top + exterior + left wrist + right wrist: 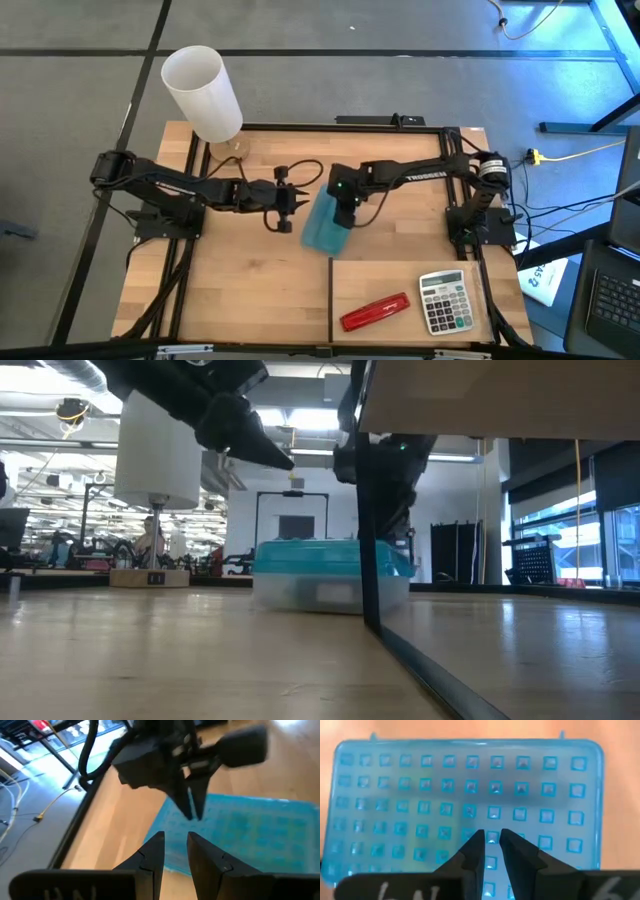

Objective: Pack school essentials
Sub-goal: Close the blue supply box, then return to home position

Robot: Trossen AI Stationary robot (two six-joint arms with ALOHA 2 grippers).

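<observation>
A light-blue plastic box (322, 235) with a studded lid (420, 785) rests shut on the middle of the table (310, 565). My right gripper (343, 213) stands over the lid pointing down, fingers part open, and shows in the left wrist view too (192, 815). My left gripper (300, 200) hovers part open just left of the box, raised above the table (285, 460), its tips (175, 842) toward the box's left edge. Crayon box, scissors, sticky notes, pencils, pen and eraser are out of view. My right gripper comes from above, pointing down, with its part open fingertips (192, 812) at the lid's middle part (492, 812). Whether they touch the lid or hang just above it, I cannot tell. The box sits flat on the table.
A red stapler (375, 312) and a grey calculator (445, 300) lie at the near right. A tall white cylinder (203, 92) stands at the far left corner. A dark strip (331, 300) divides the near half of the table. Bare wood lies near left.
</observation>
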